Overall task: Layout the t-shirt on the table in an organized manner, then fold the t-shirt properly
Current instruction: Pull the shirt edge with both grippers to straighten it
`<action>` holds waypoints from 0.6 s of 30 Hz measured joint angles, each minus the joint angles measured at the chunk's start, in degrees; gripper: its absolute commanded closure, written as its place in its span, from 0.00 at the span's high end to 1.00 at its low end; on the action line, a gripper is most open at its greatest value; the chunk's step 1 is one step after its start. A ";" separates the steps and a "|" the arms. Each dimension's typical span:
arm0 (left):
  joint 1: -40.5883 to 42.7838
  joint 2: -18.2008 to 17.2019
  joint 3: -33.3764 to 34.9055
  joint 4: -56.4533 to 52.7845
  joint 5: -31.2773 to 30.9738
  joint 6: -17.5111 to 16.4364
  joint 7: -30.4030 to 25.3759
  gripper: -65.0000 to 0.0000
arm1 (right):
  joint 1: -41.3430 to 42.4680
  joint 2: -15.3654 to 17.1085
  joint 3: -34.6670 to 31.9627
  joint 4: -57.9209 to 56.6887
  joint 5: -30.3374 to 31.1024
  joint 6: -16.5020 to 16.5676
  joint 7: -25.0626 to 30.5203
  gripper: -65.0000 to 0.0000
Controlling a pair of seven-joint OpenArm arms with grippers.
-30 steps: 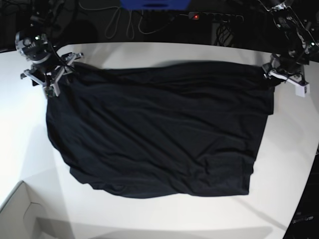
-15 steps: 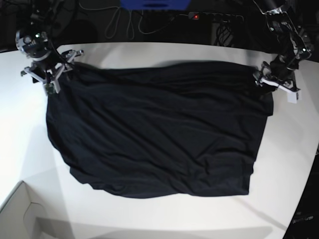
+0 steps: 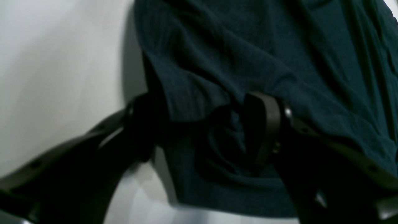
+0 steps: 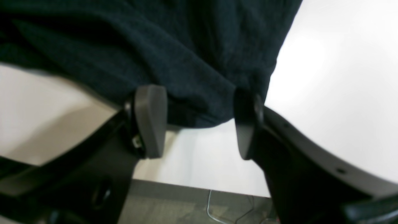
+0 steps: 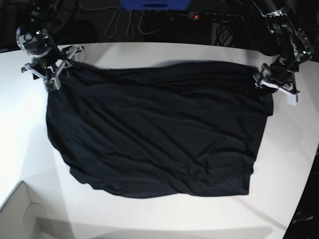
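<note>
The t-shirt (image 5: 154,132) lay spread on the white surface (image 5: 149,219). The right hand (image 5: 52,69), at ten o'clock, and the left hand (image 5: 273,82), at two o'clock, each stood wide over a corner, fabric between the fingers.

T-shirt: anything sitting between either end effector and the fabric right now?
Nothing visible. The right end effector has open jaws straddling a corner of the t-shirt, and the left end effector straddles the opposite corner, fabric between its fingers. Only the bare table surrounds the cloth.
</note>
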 measured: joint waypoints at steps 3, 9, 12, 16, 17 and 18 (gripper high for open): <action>-0.44 -0.02 0.00 -0.37 0.00 -0.02 0.02 0.64 | -0.04 0.02 0.00 0.00 0.00 0.00 0.00 0.54; -2.12 0.00 0.02 -0.79 0.68 0.00 0.61 0.55 | -0.42 0.04 -0.02 0.02 0.00 -0.02 0.07 0.55; -2.62 0.07 0.00 -0.87 1.16 -0.02 0.90 0.33 | -1.62 0.15 -0.52 0.02 0.02 0.00 0.00 0.55; -4.02 -0.09 0.13 -3.10 0.61 0.00 0.59 0.08 | -1.27 0.17 -0.50 0.02 0.02 0.00 0.00 0.55; -4.04 -0.07 0.11 -3.67 0.66 0.00 0.63 0.03 | -1.25 0.17 -0.50 0.02 0.02 -0.02 0.07 0.55; -4.00 -0.09 0.11 -4.09 0.66 0.00 0.66 0.00 | -1.25 0.20 -0.50 0.07 0.04 -0.02 0.09 0.55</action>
